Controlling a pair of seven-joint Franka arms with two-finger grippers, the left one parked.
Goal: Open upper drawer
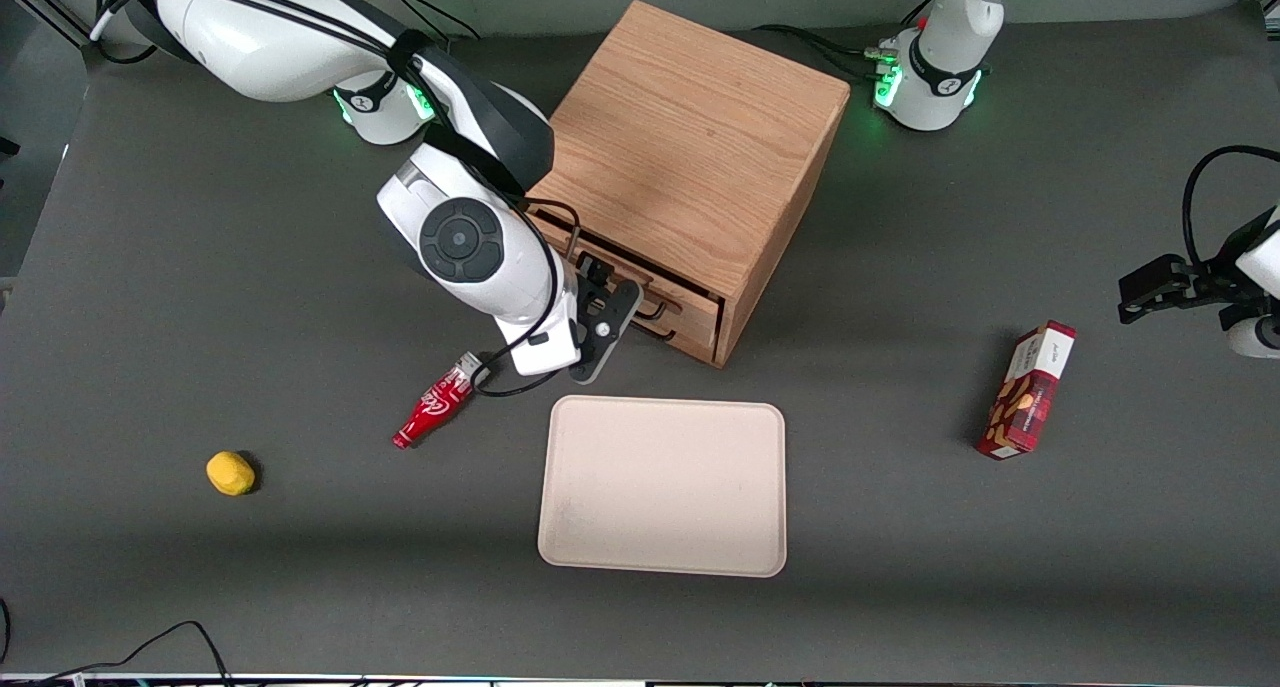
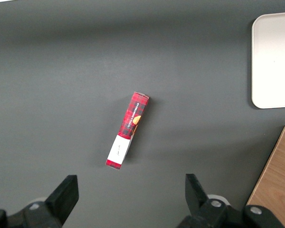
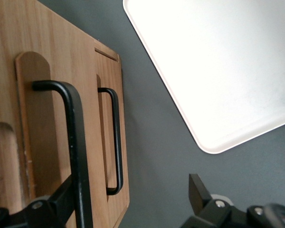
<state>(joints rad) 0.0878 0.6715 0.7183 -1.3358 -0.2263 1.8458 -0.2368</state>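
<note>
The gripper [image 1: 600, 312] sits at the upper drawer [image 1: 640, 285] front, its fingers spread around the black handle [image 3: 76, 142] without clenching it. The cabinet [image 1: 690, 157] stands near the worktop's farther edge, the tray [image 1: 662, 485] nearer the camera.

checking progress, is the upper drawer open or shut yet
Barely open: the upper drawer juts slightly from the cabinet, no interior showing. The gripper is at its handle.

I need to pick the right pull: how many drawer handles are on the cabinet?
2: the upper drawer's handle, with the gripper open around it, and the lower drawer's handle beneath.
</note>
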